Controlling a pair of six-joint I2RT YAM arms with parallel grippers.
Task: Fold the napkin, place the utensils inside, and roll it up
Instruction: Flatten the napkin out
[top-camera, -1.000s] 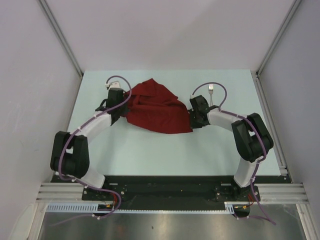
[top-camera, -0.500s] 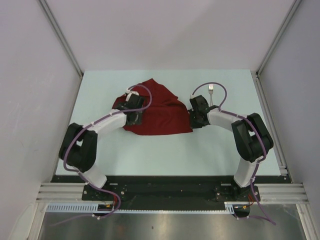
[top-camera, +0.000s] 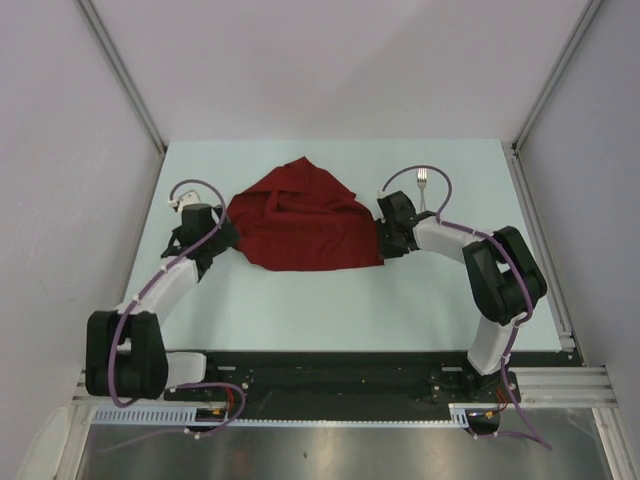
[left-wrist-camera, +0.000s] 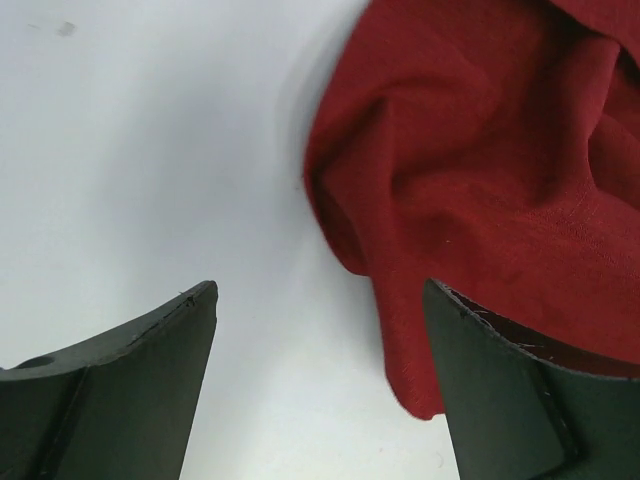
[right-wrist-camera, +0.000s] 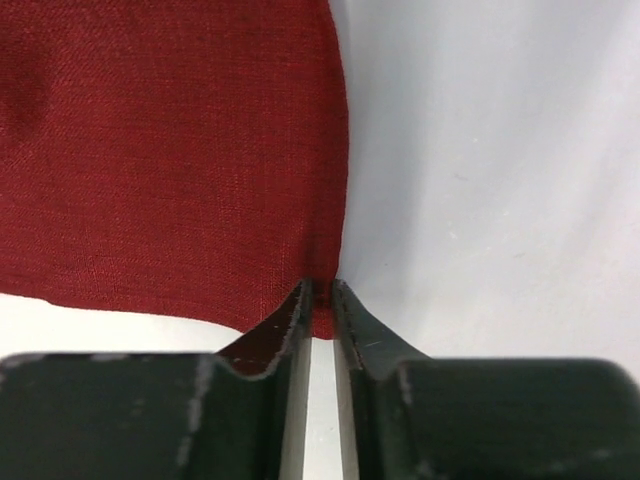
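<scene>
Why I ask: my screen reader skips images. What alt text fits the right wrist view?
The right gripper pinches the near corner of the dark red napkin, its dark jaws closed on the fabric. The napkin lies flat across the upper left, and the bare pale table fills the right side.

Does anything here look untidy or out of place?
The dark red cloth napkin is not flat: its far left part is bunched into thick folds, while the right gripper pinches its right edge. The left gripper is open and holds nothing. The small silver metal fork lies apart from the cloth.
</scene>
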